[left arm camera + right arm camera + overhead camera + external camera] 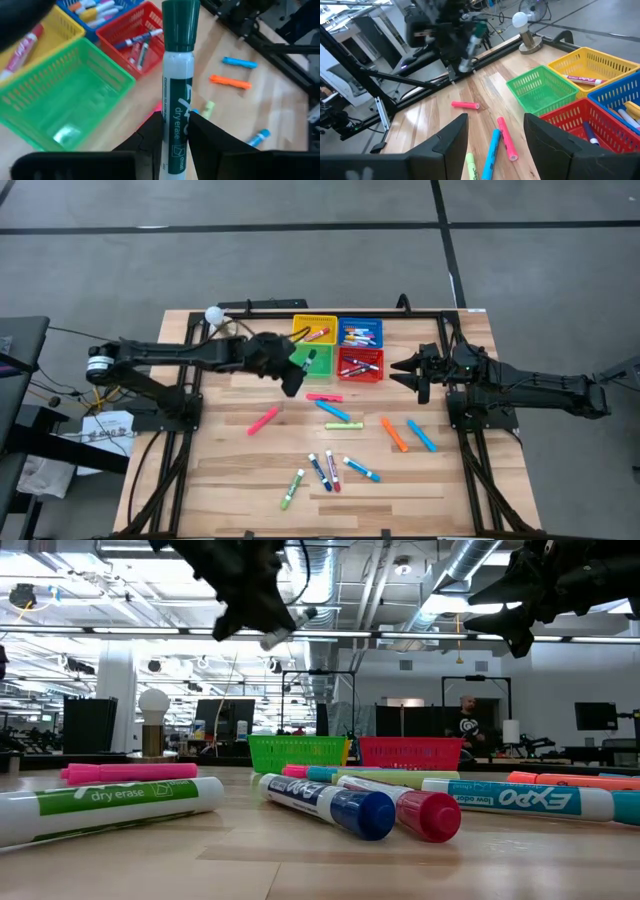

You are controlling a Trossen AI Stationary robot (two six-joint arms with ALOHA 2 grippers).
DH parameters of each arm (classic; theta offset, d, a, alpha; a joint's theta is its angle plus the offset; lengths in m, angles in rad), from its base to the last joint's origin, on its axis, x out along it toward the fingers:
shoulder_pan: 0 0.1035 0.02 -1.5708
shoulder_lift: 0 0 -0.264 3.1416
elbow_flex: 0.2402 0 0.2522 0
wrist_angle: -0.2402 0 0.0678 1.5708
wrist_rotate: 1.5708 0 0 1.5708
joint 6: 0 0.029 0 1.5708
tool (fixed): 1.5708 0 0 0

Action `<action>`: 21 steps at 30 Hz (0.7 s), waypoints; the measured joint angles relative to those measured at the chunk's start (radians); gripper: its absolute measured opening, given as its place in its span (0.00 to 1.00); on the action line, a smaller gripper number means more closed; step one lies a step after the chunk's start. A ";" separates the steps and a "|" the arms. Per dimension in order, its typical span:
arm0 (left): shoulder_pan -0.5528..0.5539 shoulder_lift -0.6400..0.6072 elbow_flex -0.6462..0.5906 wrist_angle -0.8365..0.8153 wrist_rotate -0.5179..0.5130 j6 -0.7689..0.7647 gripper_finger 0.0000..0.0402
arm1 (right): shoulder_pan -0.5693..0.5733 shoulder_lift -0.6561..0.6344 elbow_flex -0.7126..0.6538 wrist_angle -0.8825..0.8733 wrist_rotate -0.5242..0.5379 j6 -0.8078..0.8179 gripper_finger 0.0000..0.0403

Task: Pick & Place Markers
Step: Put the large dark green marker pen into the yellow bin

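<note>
My left gripper (pixel 175 119) is shut on a white marker with a dark green cap (pixel 179 60). It hovers over the table by the near left side of the green basket (pixel 318 360), which looks empty (pixel 65 100). The yellow (pixel 314 330), blue (pixel 360 332) and red (pixel 360 365) baskets each hold markers. Several more markers lie flat on the wood, among them a pink (pixel 263 420), an orange (pixel 394 434) and a blue one (pixel 421 435). My right gripper (pixel 405 368) waits open at the right, beside the red basket, with nothing in it (pixel 495 135). My left gripper pinches the marker's white barrel (pixel 175 131) between its two fingers, in the half away from the cap. The fingers (pixel 200 135) slant down from the table's left and lie across the marker. The marker is lifted clear of the table, tilted, with its cap end (pixel 479 29) up.
A white bulb on a round stand (pixel 213 314) sits at the far left corner. A black frame rail runs along the table's far edge (pixel 350 308). Several capped white markers (pixel 330 470) lie near the front edge, close before the low camera (pixel 330 805).
</note>
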 joint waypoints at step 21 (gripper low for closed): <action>0.356 0.036 0.119 0.153 0.062 0.569 0.19 | 0.000 0.000 0.000 0.000 0.000 0.000 0.45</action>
